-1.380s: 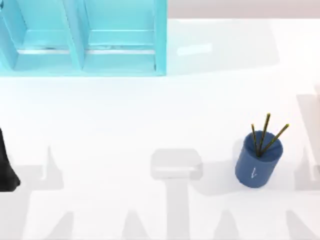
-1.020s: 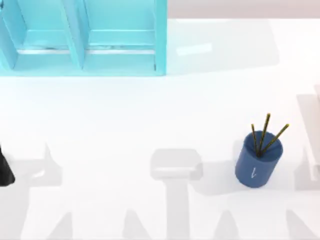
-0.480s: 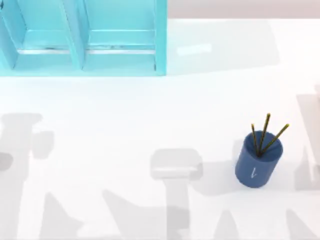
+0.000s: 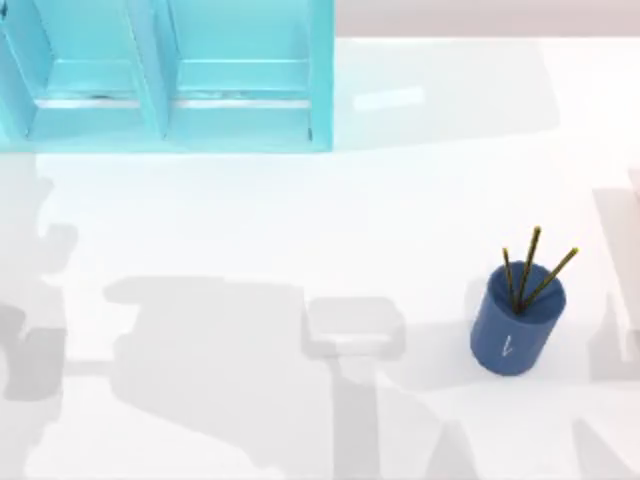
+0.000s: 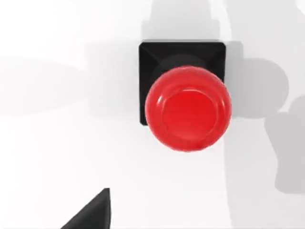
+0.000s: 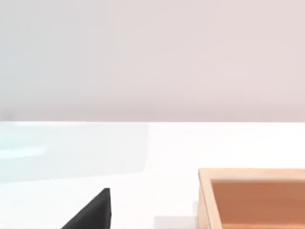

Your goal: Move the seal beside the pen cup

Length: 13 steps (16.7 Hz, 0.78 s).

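Observation:
The seal (image 5: 188, 108), a glossy red round knob on a black square base, stands upright on the white table straight below my left wrist. My left gripper (image 5: 151, 225) hovers above it, open and holding nothing, with one black fingertip (image 5: 93, 213) showing off to the side. The pen cup (image 4: 517, 322) is a dark blue cylinder with a small white mark and three thin pencils (image 4: 530, 264). It stands at the right of the table in the top view. My right gripper (image 6: 151, 225) is parked apart from both, one black fingertip (image 6: 93, 213) showing, open and empty.
A turquoise shelf unit (image 4: 170, 80) stands along the back left of the table. A shallow wooden box (image 6: 252, 198) lies ahead of the right wrist. Broad grey arm shadows (image 4: 210, 360) fall across the left and middle of the white tabletop.
The dark piece of my left arm at the top view's left edge has gone out of view. Its shadow has spread wider over the left half of the table. The pen cup has not moved.

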Tool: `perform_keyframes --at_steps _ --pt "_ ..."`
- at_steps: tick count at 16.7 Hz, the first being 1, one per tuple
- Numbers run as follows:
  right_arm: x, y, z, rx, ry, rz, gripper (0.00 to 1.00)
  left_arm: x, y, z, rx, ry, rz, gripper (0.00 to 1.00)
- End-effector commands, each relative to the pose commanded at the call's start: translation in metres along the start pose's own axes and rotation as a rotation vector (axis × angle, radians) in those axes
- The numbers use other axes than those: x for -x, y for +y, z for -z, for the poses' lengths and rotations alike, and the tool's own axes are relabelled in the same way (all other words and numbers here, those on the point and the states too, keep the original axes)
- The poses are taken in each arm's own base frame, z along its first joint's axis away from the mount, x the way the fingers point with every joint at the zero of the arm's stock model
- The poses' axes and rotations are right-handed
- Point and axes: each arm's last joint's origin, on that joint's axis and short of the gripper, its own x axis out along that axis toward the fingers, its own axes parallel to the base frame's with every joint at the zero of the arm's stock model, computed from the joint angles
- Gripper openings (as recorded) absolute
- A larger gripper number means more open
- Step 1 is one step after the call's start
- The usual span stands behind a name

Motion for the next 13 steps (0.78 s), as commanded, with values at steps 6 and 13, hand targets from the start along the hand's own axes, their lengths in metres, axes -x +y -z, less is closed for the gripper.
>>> perform_keyframes --at_steps 6,13 --pt "0.000 0.000 0.000 0.000 0.000 0.000 1.00 -0.011 0.020 -0.031 -0.001 0.122 0.029 1.00" --pt "0.000 0.000 0.000 0.000 0.000 0.000 1.00 -0.024 0.019 -0.031 -0.001 0.130 0.031 1.00"
